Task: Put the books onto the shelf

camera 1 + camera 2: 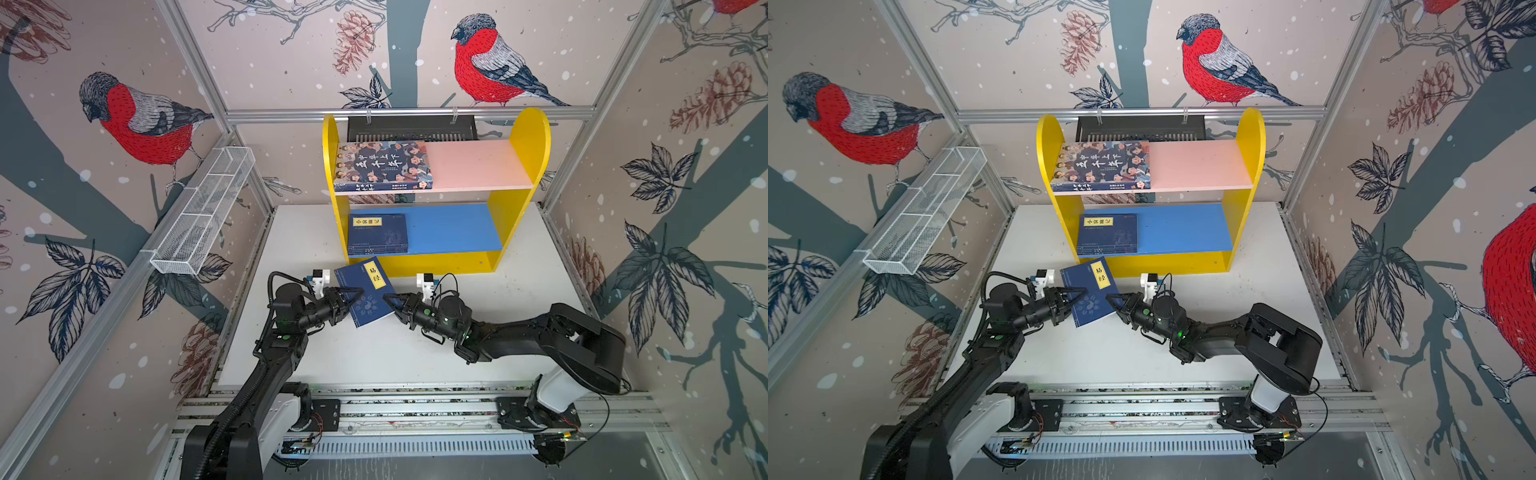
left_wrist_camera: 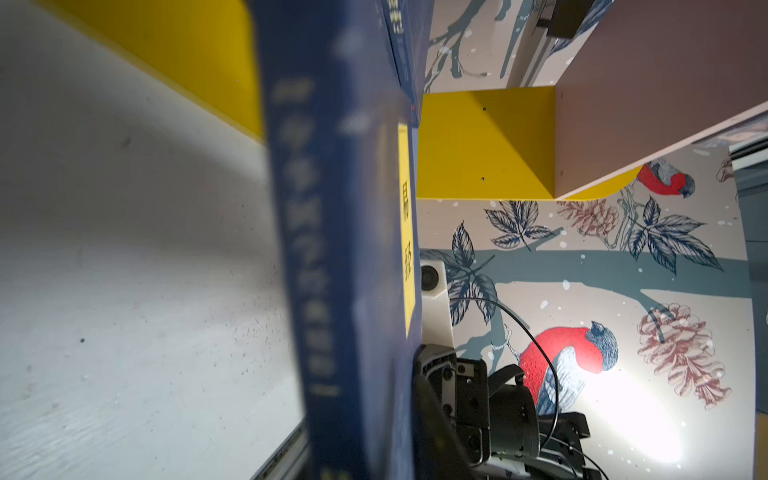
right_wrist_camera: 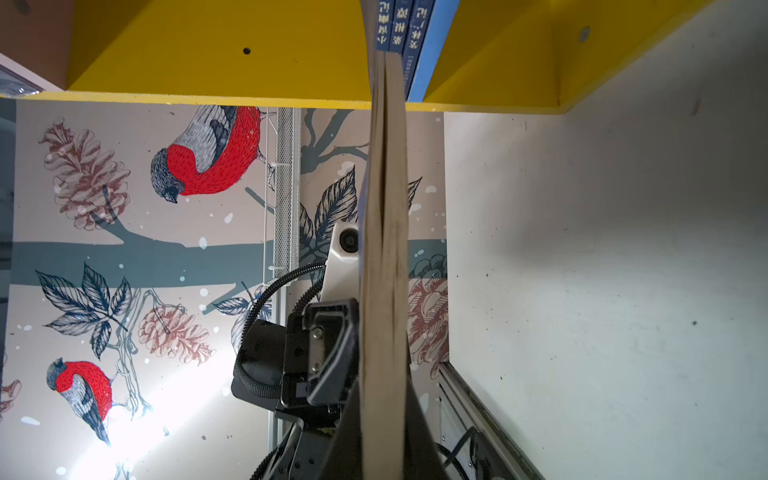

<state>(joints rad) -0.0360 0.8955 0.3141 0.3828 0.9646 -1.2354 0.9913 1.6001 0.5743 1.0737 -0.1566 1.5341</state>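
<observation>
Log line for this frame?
navy book: held before shelf | left gripper: open at spine | right gripper: shut on page edge | shelved: large book top, navy stack bottom

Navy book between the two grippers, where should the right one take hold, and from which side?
Take the navy book at its page edge, coming from the right with a finger on each cover. It is thin and held cover up, and the left gripper sits at the spine side, so that edge is clear. The right gripper pinches there.
</observation>
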